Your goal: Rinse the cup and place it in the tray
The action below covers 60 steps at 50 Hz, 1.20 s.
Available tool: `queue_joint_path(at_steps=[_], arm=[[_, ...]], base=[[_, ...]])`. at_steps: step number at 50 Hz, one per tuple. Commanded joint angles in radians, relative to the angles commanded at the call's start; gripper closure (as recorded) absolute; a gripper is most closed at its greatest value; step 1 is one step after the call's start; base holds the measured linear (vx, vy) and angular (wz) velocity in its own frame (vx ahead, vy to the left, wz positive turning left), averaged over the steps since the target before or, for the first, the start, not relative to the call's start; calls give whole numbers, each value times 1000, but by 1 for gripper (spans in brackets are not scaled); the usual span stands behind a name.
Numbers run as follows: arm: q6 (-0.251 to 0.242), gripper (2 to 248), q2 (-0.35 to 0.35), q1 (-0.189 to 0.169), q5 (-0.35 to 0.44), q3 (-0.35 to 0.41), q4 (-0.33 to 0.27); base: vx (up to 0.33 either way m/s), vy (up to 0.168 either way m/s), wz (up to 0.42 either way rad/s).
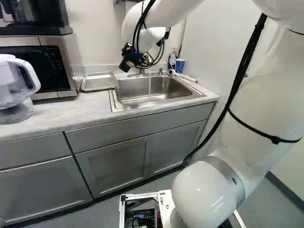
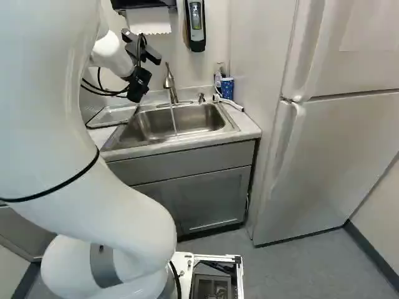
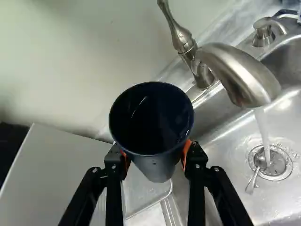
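- biggest risk: dropped cup. hand [image 3: 156,155] is closed on the dark blue cup [image 3: 150,117], one orange pad each side. wall tapers and is likely wet, so it could creep out of the pads.
- next: bad rinse. cup is beside the running water [image 3: 264,132], not under it; can't tell if it's been rinsed. going straight to the tray [image 1: 99,81] might skip a wash.
- next: bump. spout [image 3: 240,75] is near the cup; a short swing toward the stream could clip it and twist the cup in the grip.
- next: spill. if water's left inside, tilting away from the sink [image 1: 154,90] would wet the counter [image 1: 52,114], maybe the microwave [image 1: 47,64].
- smaller: release over the tray's raised rim and the cup tips.
- smallest: tap left on, just wasted water.
- counts, big to small: 1 fridge [image 2: 327,137], 1 counter, 1 sink, 1 microwave, 1 tray, 1 filter pitcher [image 1: 13,85], 1 faucet [image 2: 169,84].
- 2 cups: the held one, plus a patterned blue one [image 2: 227,88] by the wall.
- 1 drain [image 3: 275,165], 1 thing like a spoon [image 3: 252,182] at its edge.
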Motion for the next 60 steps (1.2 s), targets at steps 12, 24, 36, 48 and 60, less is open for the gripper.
queue_joint_path(at_steps=[12,24,36,48,60], arm=[[126,127,0,0,0,0,0],[252,127,0,0,0,0,0],[378,127,0,0,0,0,0],[505,127,0,0,0,0,0],[631,127,0,0,0,0,0]], base=[[0,0,0],[0,0,0],[0,0,0],[0,0,0],[0,0,0]])
